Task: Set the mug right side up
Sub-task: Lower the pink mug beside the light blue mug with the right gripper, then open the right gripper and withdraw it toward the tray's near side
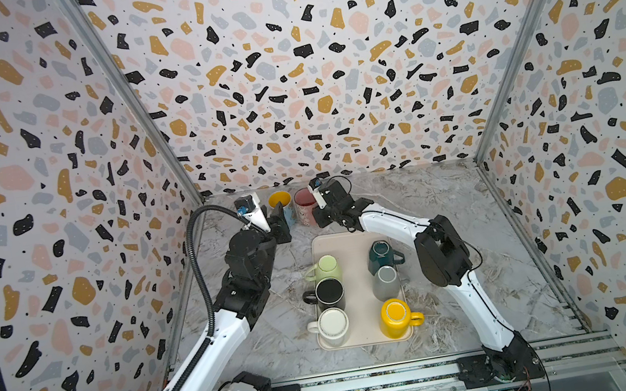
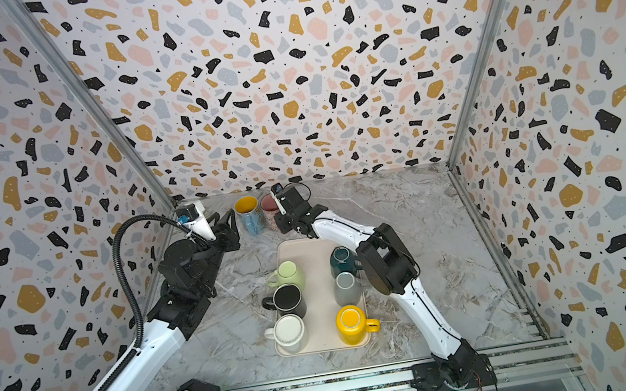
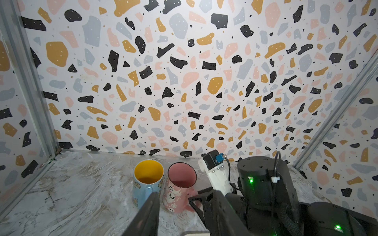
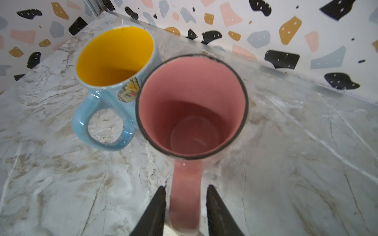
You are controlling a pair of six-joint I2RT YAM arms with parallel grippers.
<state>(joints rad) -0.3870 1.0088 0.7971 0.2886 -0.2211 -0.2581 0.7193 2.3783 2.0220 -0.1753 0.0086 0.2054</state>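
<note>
While the pink mug [image 4: 192, 106] stands upright, mouth up, the right hand [image 4: 186, 187] loosely straddles its handle [image 4: 186, 171]; left hand [image 2: 226, 223] parted, empty.

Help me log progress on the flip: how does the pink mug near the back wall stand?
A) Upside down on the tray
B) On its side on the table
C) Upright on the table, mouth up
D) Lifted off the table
C: the right wrist view looks down into the open mouth of the pink mug, which stands on the marble table beside the blue mug; the fingers of the right gripper flank its handle.
</note>
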